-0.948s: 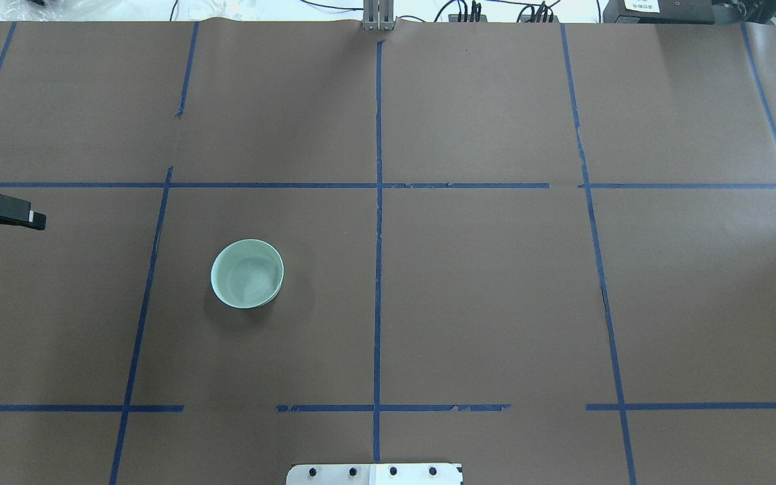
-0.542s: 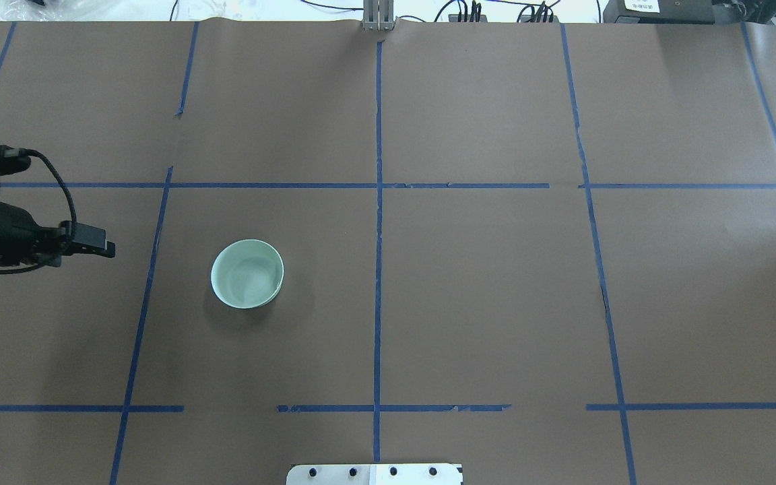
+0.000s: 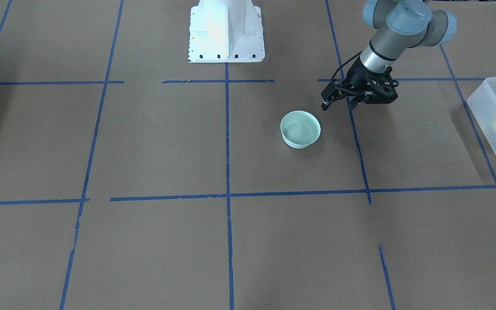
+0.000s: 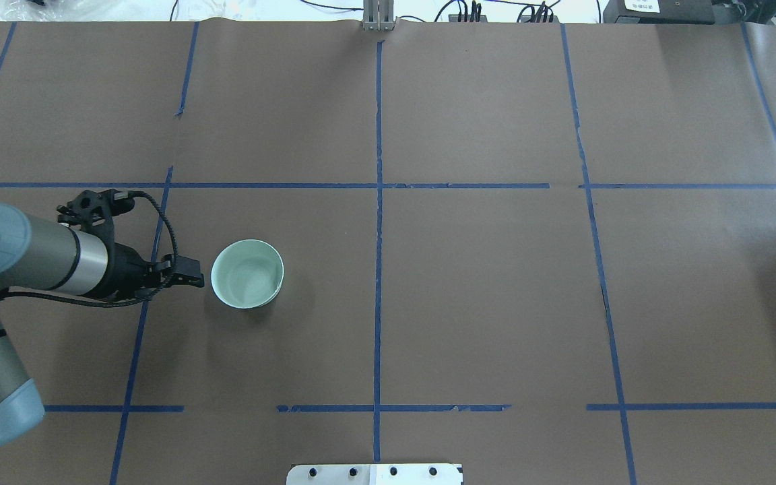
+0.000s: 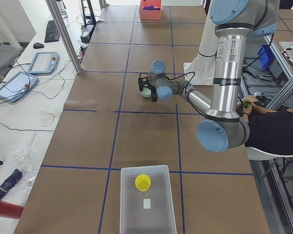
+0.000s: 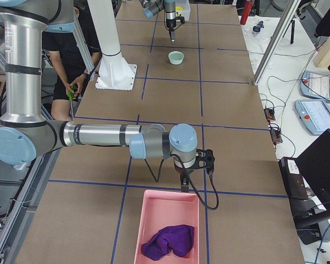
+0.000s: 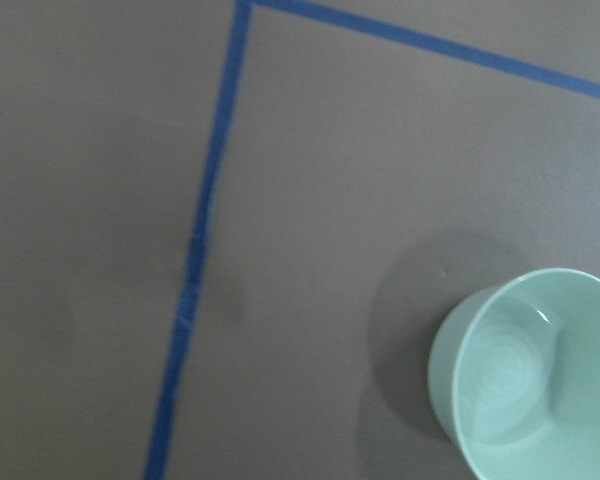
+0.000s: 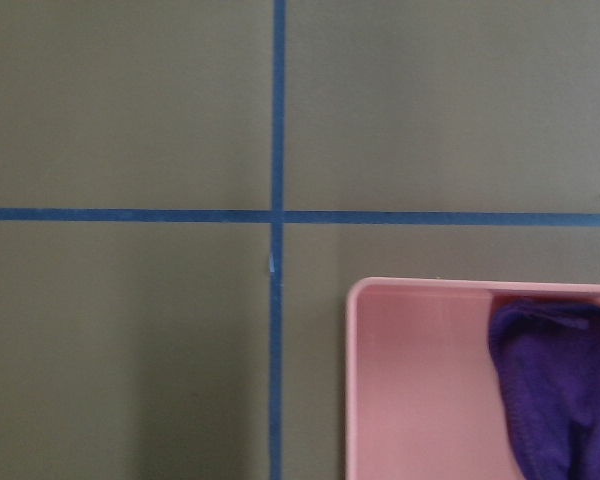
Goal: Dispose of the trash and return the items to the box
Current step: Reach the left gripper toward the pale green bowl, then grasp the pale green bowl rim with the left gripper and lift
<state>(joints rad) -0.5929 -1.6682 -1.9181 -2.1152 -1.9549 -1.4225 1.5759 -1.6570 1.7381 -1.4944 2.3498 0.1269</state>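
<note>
The left pincer (image 4: 189,279) hung over the table (image 4: 496,283) with its tips pointing at the bowl (image 4: 247,273). The green bowl sat upright just in front of those tips, very near but not touching them. This pincer was spread wide open. A blue tape line (image 4: 137,337) ran under the arm, just behind the pincer. The box (image 5: 123,204) stood well behind the left pincer, far out at the end of the table. The yellow cup (image 5: 142,182) was inside the box, near its wall on the pincer's side. The right pincer (image 6: 184,184) hung far off at the other end, right by the near edge of a pink bin (image 6: 148,220). A purple cloth (image 6: 168,242) lay in that bin. The right pincer was spread wide open too.
</note>
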